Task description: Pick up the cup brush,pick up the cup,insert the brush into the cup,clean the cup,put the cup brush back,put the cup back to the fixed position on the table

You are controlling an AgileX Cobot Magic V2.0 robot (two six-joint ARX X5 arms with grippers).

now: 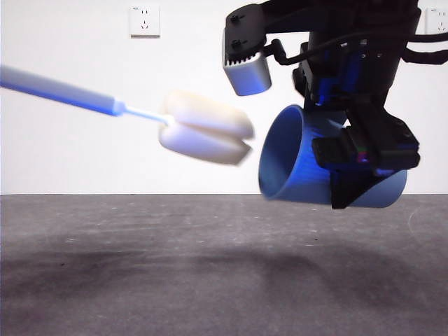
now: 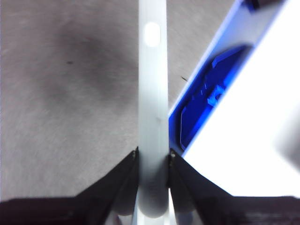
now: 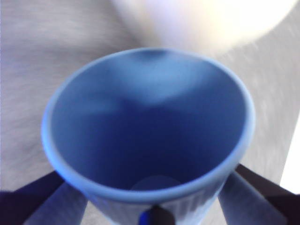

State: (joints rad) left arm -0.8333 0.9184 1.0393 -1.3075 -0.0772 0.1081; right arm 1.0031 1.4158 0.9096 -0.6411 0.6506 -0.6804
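my left claw [image 2: 153, 157] is clamped narrow on the grey handle of the cup brush [image 2: 153, 117], one black jaw pressed to each side of it, and the handle runs straight out from between them with a small pale oval spot near its far end. beyond the handle in that wrist view lies the grey tabletop [image 2: 65, 117], blurred and shadowed, and off to one side a strip of deep blue against a glaring white patch that i cannot make out clearly. my right claw [image 3: 154, 206] is closed around the lower part of the cup [image 3: 150, 140], its dark jaws showing on either side of the ribbed blue wall near the base, and i look straight down into the open mouth, the smooth rim round and the inside bare. just past the rim, a soft cream blur is the sponge head of the brush, near the mouth but outside it. from the front, the right claw [image 1: 364, 171] hangs from its big dark arm at the upper right and holds the cup [image 1: 294, 157] tipped on its side, clear above the tabletop [image 1: 210, 266], mouth turned toward the brush. the cup brush [image 1: 203, 129] comes in from the left edge, slanting slightly downward, lobed head leading, just beside the cup's rim and not yet within it. behind both, a white wall carries a socket plate [image 1: 144, 20].
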